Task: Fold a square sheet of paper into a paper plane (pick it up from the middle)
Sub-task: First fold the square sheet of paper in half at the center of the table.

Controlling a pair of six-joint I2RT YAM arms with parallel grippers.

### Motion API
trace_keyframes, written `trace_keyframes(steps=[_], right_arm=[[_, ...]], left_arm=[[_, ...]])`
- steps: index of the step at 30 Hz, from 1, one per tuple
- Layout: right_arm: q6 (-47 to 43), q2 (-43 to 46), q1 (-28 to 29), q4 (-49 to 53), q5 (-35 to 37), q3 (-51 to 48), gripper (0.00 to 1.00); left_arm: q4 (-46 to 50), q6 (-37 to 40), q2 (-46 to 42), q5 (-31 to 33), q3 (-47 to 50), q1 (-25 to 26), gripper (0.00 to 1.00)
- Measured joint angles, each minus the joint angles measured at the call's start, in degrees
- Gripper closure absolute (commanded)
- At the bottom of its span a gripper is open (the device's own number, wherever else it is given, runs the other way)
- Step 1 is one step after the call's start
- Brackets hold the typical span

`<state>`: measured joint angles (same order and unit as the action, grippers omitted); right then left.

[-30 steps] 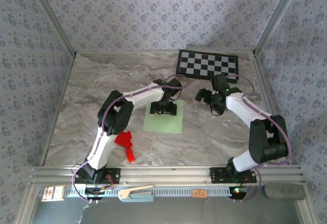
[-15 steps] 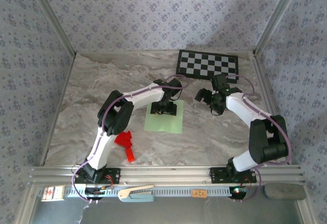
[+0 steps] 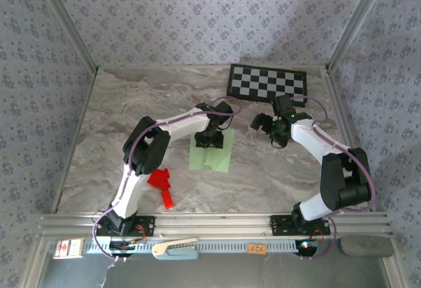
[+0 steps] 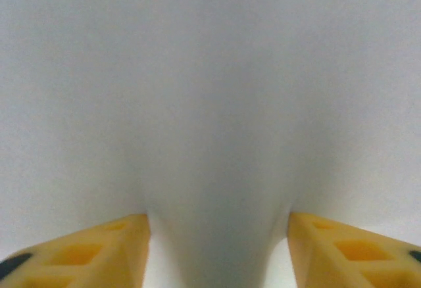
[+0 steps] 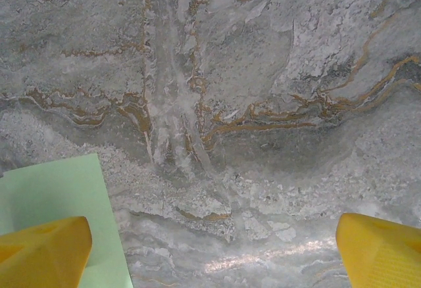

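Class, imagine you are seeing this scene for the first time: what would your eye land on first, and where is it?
The pale green square sheet of paper at the middle of the marble table, humped up between the fingers of the left pincer pressing on it. Next come the black-and-white checkerboard at the far right edge and a bright red paper shape at the near left.
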<state>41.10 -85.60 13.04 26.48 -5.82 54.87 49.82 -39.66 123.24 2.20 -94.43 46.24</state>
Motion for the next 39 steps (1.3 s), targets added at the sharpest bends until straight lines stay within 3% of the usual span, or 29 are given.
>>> trace_keyframes(steps=[5, 15, 20, 24, 32, 39], right_arm=[[0.0, 0.4, -0.3, -1.3, -1.0, -0.4, 0.03], [-0.6, 4.1, -0.7, -10.7, -10.3, -4.9, 0.1], [-0.5, 4.2, 1.2, -16.3, -15.6, -6.4, 0.25], [0.1, 2.5, 4.3, -19.2, -18.3, -6.4, 0.41], [1.9, -5.4, 8.5, -21.3, -20.8, -5.9, 0.61], [2.1, -13.1, 11.9, -20.0, -21.9, 0.3, 0.78]], left_arm=[[-4.5, 0.3, -4.9, -4.2, 4.5, -0.8, 0.64], [-24.8, -3.3, -17.5, -21.6, 16.0, -7.0, 0.69], [-33.2, -7.3, -16.7, -25.9, 21.0, -8.0, 0.71], [-36.7, -9.9, -16.2, -25.1, 24.7, -8.4, 0.72], [-41.1, -13.1, -17.4, -18.9, 32.2, -8.4, 0.73], [-42.2, -15.1, -17.7, -16.3, 33.0, -8.4, 0.73]])
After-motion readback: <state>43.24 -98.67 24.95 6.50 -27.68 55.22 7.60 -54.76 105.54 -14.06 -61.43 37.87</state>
